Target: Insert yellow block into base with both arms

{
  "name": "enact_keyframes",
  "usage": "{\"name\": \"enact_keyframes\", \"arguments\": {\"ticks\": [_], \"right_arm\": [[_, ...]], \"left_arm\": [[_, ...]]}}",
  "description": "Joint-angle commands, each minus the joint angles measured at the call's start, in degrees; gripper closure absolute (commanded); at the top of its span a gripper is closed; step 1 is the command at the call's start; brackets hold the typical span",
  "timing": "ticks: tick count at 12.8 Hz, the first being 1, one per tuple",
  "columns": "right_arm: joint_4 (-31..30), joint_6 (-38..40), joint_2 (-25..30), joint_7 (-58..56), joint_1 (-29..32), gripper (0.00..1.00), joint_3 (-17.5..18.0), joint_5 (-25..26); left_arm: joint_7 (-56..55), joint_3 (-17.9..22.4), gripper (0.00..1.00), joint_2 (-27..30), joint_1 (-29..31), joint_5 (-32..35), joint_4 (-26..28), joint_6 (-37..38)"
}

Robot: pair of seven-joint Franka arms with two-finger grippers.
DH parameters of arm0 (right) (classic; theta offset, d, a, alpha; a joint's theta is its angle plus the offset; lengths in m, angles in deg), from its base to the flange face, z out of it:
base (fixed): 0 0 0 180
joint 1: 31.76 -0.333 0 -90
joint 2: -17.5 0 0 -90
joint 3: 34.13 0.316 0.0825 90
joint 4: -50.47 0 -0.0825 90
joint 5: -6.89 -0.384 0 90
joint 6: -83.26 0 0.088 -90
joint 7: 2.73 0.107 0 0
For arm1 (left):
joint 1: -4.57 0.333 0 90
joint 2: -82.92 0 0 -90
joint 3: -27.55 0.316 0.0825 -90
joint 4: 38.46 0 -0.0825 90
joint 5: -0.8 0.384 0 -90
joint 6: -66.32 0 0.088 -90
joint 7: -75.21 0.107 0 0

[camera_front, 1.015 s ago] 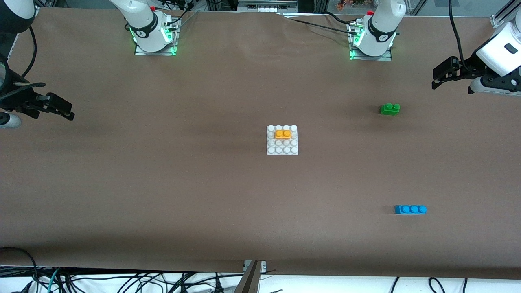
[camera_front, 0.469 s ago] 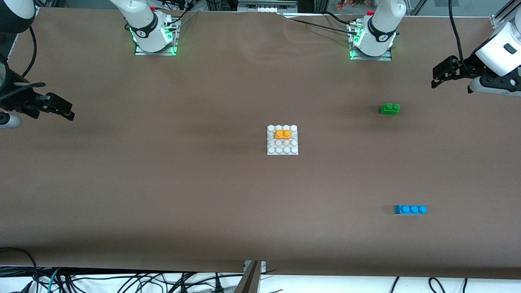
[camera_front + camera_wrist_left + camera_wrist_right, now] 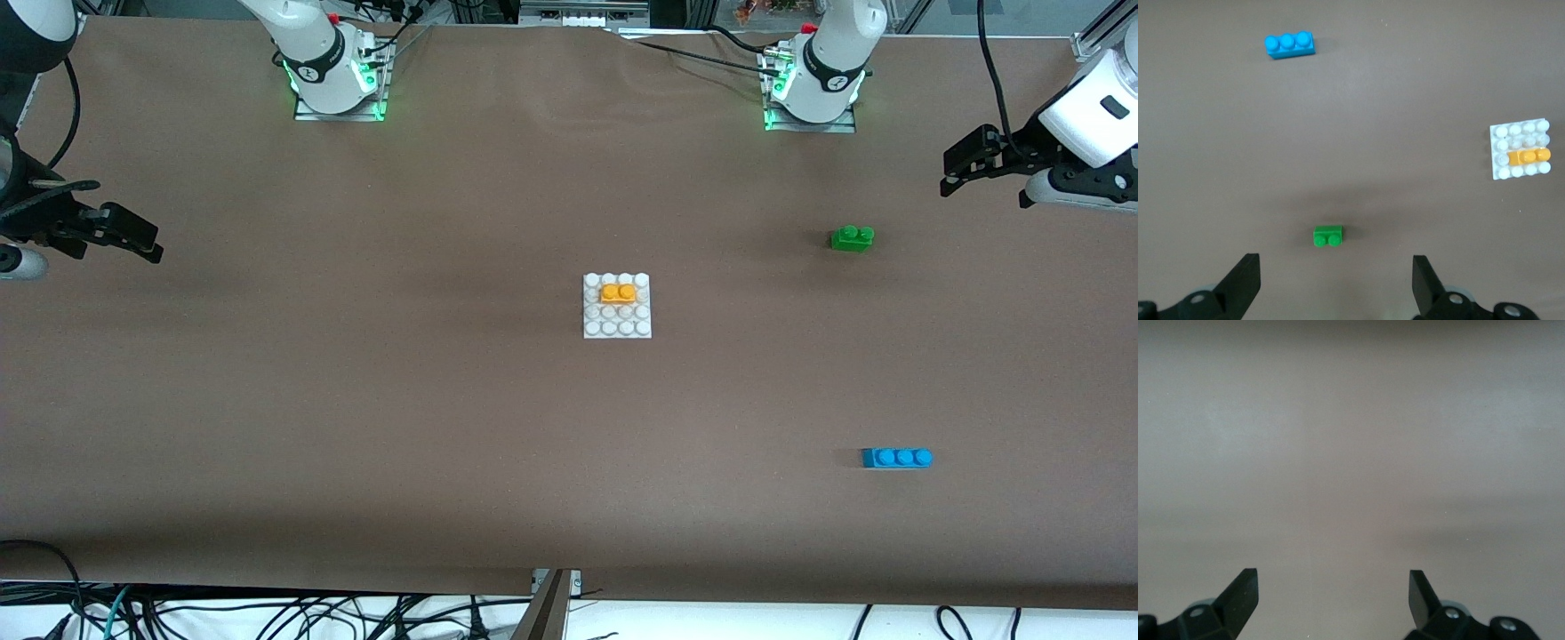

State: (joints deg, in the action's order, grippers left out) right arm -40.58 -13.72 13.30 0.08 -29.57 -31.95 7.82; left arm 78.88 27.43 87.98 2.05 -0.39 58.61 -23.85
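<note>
Green brick (image 3: 852,237) on table (image 3: 356,400); blue brick (image 3: 896,458) nearer camera.

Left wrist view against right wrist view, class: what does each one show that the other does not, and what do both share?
Only the left wrist view shows bricks: the yellow block seated on the base, the green brick and the blue brick, with the open left tool over the table. Only the right wrist view shows the open right tool, with nothing but table below it. Both share the brown table surface.
</note>
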Motion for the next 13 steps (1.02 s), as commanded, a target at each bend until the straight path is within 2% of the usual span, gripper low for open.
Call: {"name": "enact_keyframes", "arguments": {"ticks": [1, 3, 13], "right_arm": [[-0.4, 0.5, 0.7, 0.6, 0.4, 0.0, -0.2, -1.0], [-0.4, 0.5, 0.6, 0.7, 0.4, 0.0, -0.2, -1.0], [-0.4, 0.6, 0.8, 0.7, 0.4, 0.0, -0.2, -1.0]], "left_arm": [[0.6, -0.6, 0.0, -0.4, 0.2, -0.8, 0.0, -1.3], [0.6, -1.7, 0.0, -1.0, -0.1, -0.6, -0.5, -1.9], [0.5, -2.2, 0.0, -0.8, 0.0, -0.9, -0.7, -1.5]]}}
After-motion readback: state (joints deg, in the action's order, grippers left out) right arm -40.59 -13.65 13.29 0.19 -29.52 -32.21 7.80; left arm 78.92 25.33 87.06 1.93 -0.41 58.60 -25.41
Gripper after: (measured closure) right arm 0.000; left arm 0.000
